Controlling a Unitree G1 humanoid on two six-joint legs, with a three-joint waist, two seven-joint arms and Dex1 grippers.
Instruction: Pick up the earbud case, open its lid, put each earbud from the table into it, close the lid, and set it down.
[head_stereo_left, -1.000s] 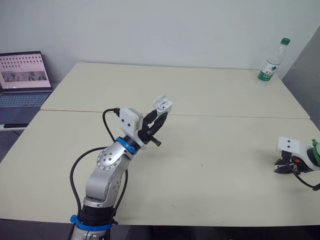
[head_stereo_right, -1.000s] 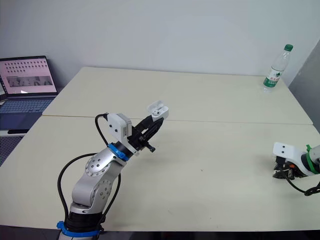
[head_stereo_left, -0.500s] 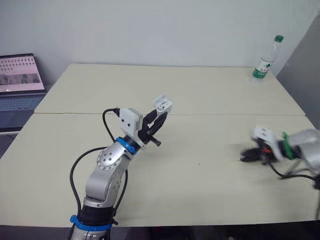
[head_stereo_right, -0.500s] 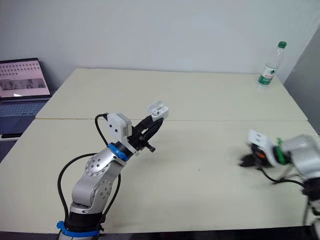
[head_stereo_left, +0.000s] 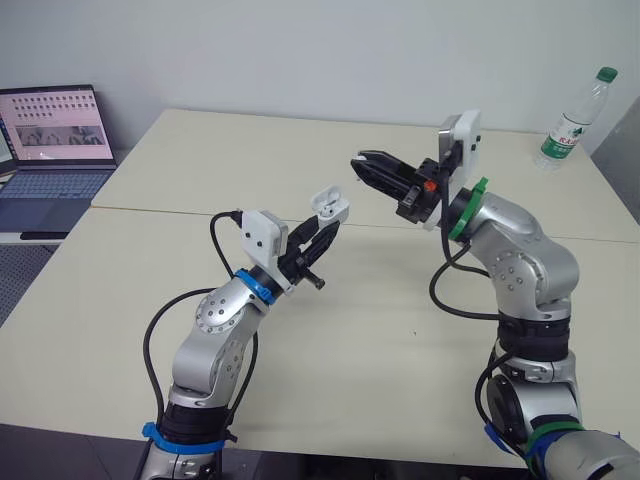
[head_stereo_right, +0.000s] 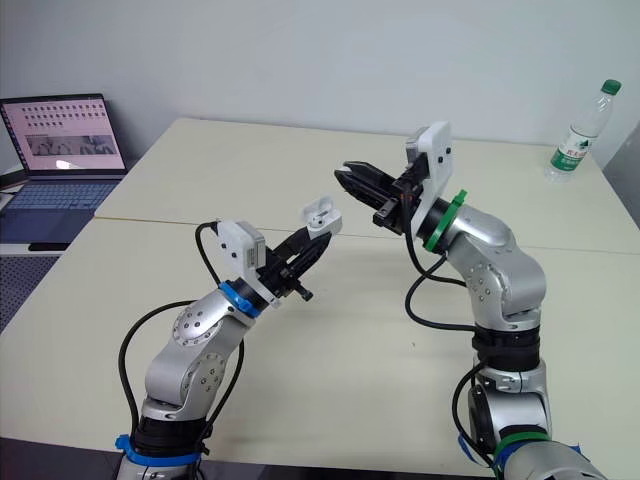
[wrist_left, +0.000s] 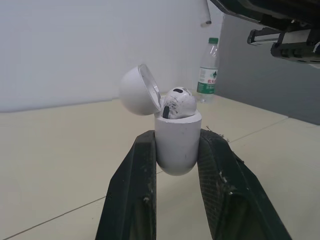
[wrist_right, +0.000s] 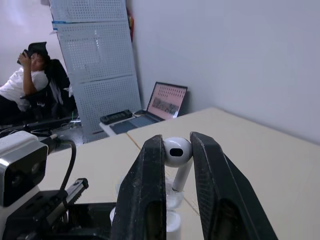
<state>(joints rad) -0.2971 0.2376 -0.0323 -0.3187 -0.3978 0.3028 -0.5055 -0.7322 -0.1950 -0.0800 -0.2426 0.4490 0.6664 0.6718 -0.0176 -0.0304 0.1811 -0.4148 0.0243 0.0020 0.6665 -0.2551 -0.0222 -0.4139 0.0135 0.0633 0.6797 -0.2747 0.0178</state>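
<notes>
Left end effector (head_stereo_left: 328, 224) is clamped on the earbud case (wrist_left: 177, 145), one black finger on each side of the body, holding it upright in the air above the table (head_stereo_left: 200, 170). Case lid (wrist_left: 136, 90) is flipped open and tilted back, and one earbud (wrist_left: 179, 103) already sits in the case with its white head poking above the rim. Right end effector (head_stereo_left: 357, 162) is also raised off the table, fingers closed on the second earbud (wrist_right: 177, 152) – pinched at the rounded head, stem sticking out free between the fingers. Its tip points toward the case from the robot's right and is near it but not touching; a clear gap shows between the two in the head views. Both arms sit roughly over the seam where the two tabletops meet. Off to the side: an open laptop (head_stereo_left: 50, 135) beyond the table's left edge, a plastic water bottle (head_stereo_left: 575, 118) standing at the far right corner. Right wrist view also catches a seated person (wrist_right: 20, 75) in the background beside a perforated panel (wrist_right: 95, 50).
</notes>
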